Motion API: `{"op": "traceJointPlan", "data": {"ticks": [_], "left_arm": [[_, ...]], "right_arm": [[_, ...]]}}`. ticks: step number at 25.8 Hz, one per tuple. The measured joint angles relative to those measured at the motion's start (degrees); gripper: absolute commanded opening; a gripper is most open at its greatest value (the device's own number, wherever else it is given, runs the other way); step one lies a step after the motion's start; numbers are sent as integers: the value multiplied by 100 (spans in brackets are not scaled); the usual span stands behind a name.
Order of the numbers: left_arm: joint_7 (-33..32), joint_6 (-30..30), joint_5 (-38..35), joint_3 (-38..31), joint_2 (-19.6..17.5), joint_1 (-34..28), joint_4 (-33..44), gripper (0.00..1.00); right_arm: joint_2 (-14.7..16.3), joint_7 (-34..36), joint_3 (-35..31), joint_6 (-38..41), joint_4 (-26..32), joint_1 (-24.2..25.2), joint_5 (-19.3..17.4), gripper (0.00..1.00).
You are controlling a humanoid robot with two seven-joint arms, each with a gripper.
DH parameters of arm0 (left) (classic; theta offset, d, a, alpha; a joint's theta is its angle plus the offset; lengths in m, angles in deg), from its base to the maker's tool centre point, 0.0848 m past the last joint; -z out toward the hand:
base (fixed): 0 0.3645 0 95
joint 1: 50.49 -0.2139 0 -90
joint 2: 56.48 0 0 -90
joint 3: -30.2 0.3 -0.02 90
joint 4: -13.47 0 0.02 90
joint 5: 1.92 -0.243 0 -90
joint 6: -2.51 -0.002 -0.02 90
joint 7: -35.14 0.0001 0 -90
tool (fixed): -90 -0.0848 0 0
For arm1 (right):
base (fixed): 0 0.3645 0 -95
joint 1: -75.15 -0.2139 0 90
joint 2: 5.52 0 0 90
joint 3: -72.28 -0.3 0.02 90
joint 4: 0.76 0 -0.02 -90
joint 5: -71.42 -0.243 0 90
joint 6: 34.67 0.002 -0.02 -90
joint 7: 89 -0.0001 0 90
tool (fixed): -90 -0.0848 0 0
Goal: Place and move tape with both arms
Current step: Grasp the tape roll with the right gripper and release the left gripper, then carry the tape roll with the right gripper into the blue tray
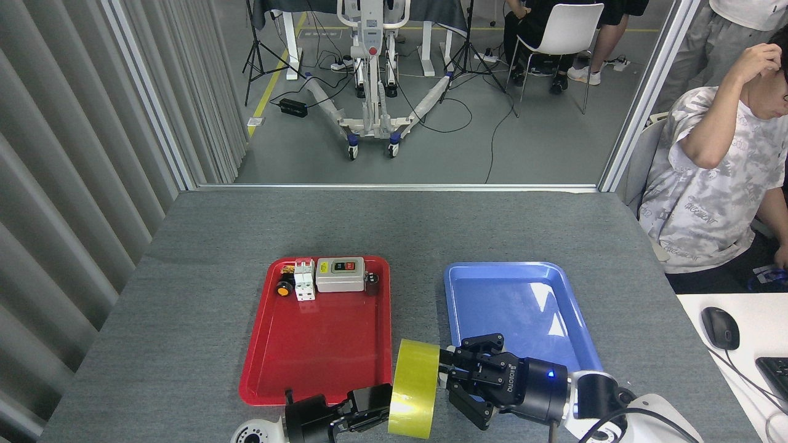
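The tape point(414, 389), a yellow roll, stands on edge in the air above the table's near edge, between the two trays. My left gripper point(377, 407) comes in from the bottom left and is shut on the roll's left side, its fingertips hidden behind the roll. My right gripper point(448, 376) comes in from the bottom right, blue light on. Its black fingers point(469, 354) are spread and reach the roll's right face. Whether they clamp the roll is hidden.
A red tray point(320, 357) on the left holds a grey switch box point(340, 274) and small electrical parts along its far edge. A blue tray point(523, 307) lies on the right. A seated person point(714, 184) is beyond the table's right edge, by a mouse point(719, 327).
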Motion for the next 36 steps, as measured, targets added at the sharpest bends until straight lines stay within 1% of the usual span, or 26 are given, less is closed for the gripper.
{"op": "traceJointPlan", "data": {"ticks": [2, 3, 4, 7, 9, 10, 11, 14, 23, 25, 31, 34, 36], "left_arm": [[-2, 34, 9, -4, -9, -3, -8, 20], [-2, 40, 9, -8, -9, -3, -12, 32], [-3, 47, 7, -11, -10, -3, -22, 39], [36, 64, -21, -22, -12, 7, -47, 51], [37, 68, -39, -23, -14, 28, -78, 54], [41, 75, -45, -23, -15, 43, -97, 59], [41, 83, -48, -23, -16, 57, -112, 61], [53, 114, -55, -23, -29, 87, -152, 63], [63, 180, -60, -59, -45, 154, -236, 65], [63, 189, -60, -135, -44, 188, -260, 67], [63, 188, -55, -415, -43, 358, -292, 69], [61, 188, -52, -535, -73, 392, -311, 70], [60, 188, -52, -623, -103, 403, -344, 70]], "right_arm": [[-9, 12, 0, 0, -3, 0, 3, 25], [-10, 17, 0, 0, -4, -1, 4, 25], [-11, 20, 0, 0, -5, -1, 4, 25], [-12, -1, -2, -19, -9, -25, 8, 25], [-11, -9, -3, -43, -9, -40, 8, 25], [-11, -14, -2, -43, -8, -45, 9, 25], [-11, -16, -1, -42, -8, -50, 9, 25], [-13, -17, -1, -29, -6, -57, 8, 25], [-13, -23, 0, -14, -5, -62, 5, 25], [-9, -15, -1, -14, -5, -61, 3, 25], [21, -7, -23, -14, 0, -61, -13, 25], [55, -6, -118, -14, 6, -40, -29, 25], [82, -1, -331, -14, 7, 12, -43, 25]]}}
